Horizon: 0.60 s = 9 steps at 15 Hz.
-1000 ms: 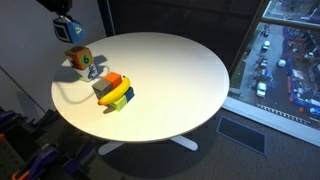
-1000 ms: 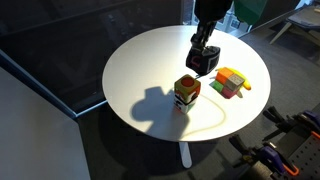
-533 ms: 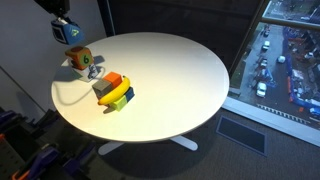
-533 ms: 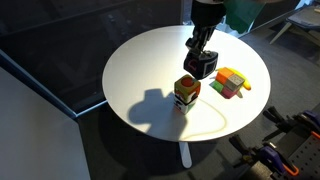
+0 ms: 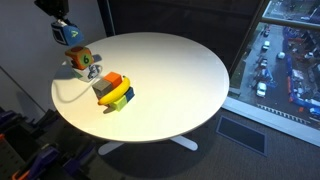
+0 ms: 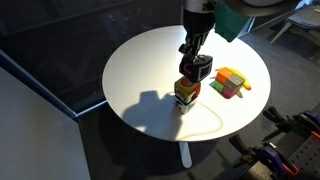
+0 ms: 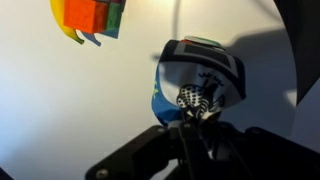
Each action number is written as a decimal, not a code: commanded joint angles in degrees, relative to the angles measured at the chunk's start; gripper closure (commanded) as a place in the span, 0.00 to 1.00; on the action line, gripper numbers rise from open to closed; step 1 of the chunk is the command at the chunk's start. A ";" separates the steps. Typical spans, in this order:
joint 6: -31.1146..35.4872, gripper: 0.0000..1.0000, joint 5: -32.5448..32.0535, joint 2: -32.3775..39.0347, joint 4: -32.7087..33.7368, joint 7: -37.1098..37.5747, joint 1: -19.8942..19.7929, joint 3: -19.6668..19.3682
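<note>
A small box-like toy [image 5: 82, 62] with orange, green and white sides stands near the edge of the round white table [image 5: 170, 70]. It also shows in the other exterior view [image 6: 187, 91] and in the wrist view [image 7: 200, 80]. My gripper [image 6: 196, 70] hangs just above it, also seen from the other side [image 5: 64, 31]. In the wrist view the jaws [image 7: 196, 122] look nearly closed, with a black-and-white patterned bit at their tips. That bit is part of a blue block that I am holding.
A stack of coloured blocks [image 5: 114, 92] in yellow, orange, green and grey lies beside the toy [image 6: 231, 82] [image 7: 92, 18]. A thin shadow curves over the table near the edge. Dark glass walls stand close behind.
My gripper has moved down and closer over the box-like toy. The toy and the blocks have not moved.
</note>
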 commanded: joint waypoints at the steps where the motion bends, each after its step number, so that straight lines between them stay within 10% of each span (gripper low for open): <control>1: -0.33 0.95 -1.71 1.81 2.06 2.14 0.47 0.03; 9: 1.14 0.95 -1.39 4.15 3.05 2.21 0.83 -0.30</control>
